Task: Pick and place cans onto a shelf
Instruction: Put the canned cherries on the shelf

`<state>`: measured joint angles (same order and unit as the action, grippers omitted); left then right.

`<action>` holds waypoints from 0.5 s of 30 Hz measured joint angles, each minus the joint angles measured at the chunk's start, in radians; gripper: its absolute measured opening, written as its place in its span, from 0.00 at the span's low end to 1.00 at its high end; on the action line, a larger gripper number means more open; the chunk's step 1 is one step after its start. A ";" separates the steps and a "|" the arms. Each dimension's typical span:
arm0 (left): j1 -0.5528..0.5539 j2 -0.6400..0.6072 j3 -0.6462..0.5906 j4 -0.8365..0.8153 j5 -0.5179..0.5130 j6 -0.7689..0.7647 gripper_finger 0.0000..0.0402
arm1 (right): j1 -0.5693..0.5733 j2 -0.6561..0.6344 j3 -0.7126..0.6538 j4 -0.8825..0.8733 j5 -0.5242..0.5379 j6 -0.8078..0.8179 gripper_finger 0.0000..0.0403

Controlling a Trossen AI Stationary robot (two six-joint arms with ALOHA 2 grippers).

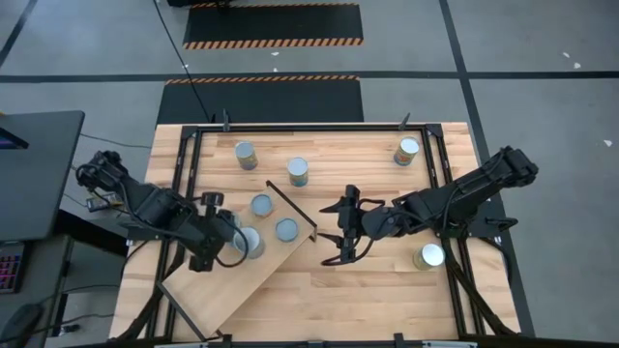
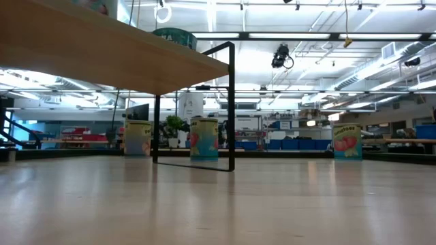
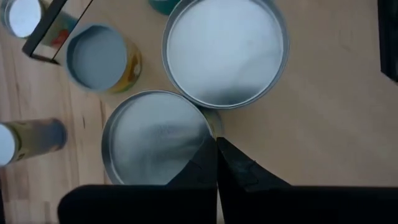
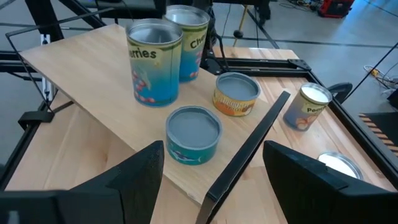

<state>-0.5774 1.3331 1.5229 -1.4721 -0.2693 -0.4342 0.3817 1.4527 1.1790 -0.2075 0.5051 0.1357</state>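
the left gripper (image 1: 235, 240) was seen above two tall silver-topped cylindrical tins (image 1: 249, 242) on the long light plywood shelf with a thin black frame (image 1: 208, 295); in the left wrist view its dark fingers (image 3: 205, 168) met with no gap, gripping nothing, their tips against the rim of the nearer tin (image 3: 155, 137), whose base was hidden. two shorter cans (image 1: 261, 205) stood upright on the same board, one of them (image 1: 286, 229) near the board's end rail. the board's long axis was laid diagonally across the butcher-block tabletop (image 1: 387, 290). the right gripper (image 1: 340, 232) was held just beyond that end, fingers wide apart and empty. four more upright tins were scattered on the tabletop
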 joint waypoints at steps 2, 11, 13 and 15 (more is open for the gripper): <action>0.000 0.009 0.000 0.014 0.000 0.000 0.01 | 0.003 0.007 0.000 0.000 -0.003 -0.005 0.70; 0.002 0.008 0.000 0.034 0.028 0.001 0.02 | 0.014 0.089 0.001 0.196 0.035 -0.050 0.69; 0.002 0.009 0.000 0.033 0.012 0.002 0.04 | 0.005 0.123 0.001 0.260 0.042 -0.082 0.69; 0.003 0.009 0.000 0.035 -0.005 0.006 0.05 | -0.008 0.164 0.000 0.345 0.044 -0.136 0.69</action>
<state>-0.5747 1.3418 1.5227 -1.4368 -0.2743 -0.4279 0.3741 1.6162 1.1793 0.1378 0.5495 -0.0005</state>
